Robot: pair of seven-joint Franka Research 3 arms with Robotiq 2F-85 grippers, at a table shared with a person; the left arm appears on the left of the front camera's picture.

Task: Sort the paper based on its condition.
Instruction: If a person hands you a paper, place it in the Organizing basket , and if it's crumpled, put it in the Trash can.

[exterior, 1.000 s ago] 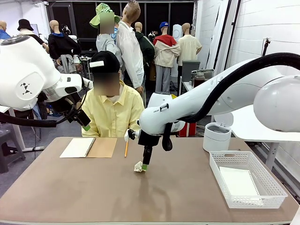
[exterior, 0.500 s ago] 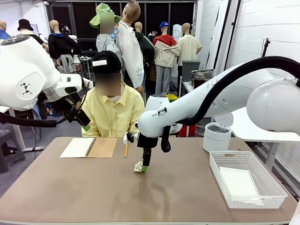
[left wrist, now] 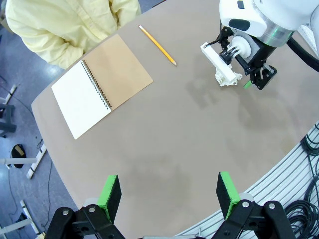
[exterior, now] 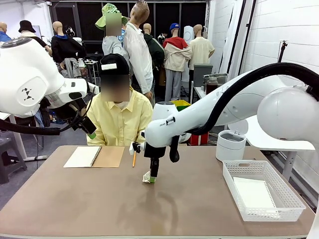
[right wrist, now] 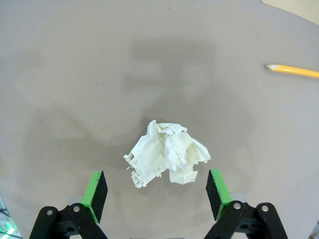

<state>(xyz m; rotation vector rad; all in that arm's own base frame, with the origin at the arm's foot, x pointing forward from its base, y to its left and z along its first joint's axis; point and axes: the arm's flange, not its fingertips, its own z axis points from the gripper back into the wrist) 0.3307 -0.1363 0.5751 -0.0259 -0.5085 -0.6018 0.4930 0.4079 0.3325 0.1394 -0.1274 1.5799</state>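
A crumpled ball of white paper (exterior: 146,177) lies on the brown table just left of the middle. My right gripper (exterior: 151,178) points straight down over it. In the right wrist view the crumpled paper (right wrist: 167,159) sits between my open right gripper (right wrist: 157,191), with a green pad on each side and a gap to both. A flat white sheet of paper (exterior: 253,191) lies in the white mesh basket (exterior: 271,211) at the right. My left gripper (exterior: 85,125) hangs high at the left. In its own view the left gripper (left wrist: 168,195) is open with nothing between the pads.
A spiral notebook (exterior: 94,156) lies open at the far left, with a yellow pencil (exterior: 134,158) beside it. A white lidded bin (exterior: 231,144) stands behind the basket. A person in a yellow shirt (exterior: 119,122) sits at the far edge.
My right arm has shifted a little to the left above the crumpled paper, its fingers still open. The left arm has not moved.
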